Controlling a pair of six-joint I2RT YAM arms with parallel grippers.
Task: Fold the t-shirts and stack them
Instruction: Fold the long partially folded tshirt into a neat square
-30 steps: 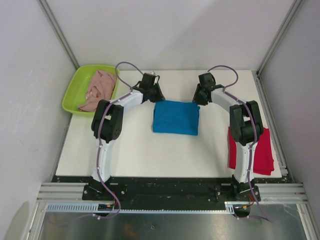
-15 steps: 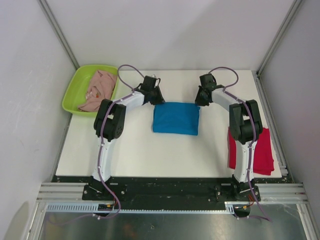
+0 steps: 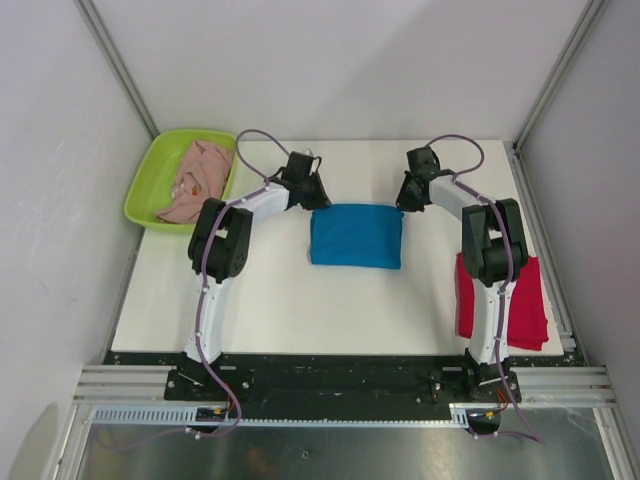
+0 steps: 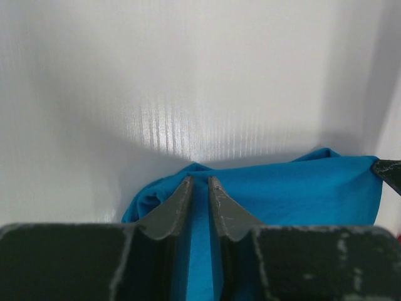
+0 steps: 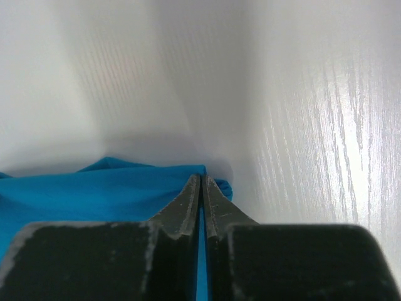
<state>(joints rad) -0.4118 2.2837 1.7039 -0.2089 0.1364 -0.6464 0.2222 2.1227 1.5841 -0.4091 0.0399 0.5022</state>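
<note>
The blue t-shirt [image 3: 356,237] lay folded into a compact rectangle near the middle of the white table [image 3: 300,310], between the two arms. The left gripper [image 3: 312,195] sat at the shirt's far left corner. In the left wrist view its fingers [image 4: 178,204] were drawn almost together, with a thin strip of blue cloth [image 4: 301,188] in the narrow gap between them, so the left gripper [image 4: 199,183] was slightly open over the fabric edge. The right gripper [image 3: 405,197] sat at the far right corner. In the right wrist view its fingers [image 5: 187,207] were pressed tip to tip on the edge of the blue cloth [image 5: 94,188], so the right gripper [image 5: 200,180] was clamped on the shirt. The red t-shirt [image 3: 525,300] lay flat at the right side of the table, partly hidden behind the right arm. The pink t-shirt [image 3: 195,178] lay crumpled inside the lime-green tray [image 3: 140,185] at the far left corner.
</note>
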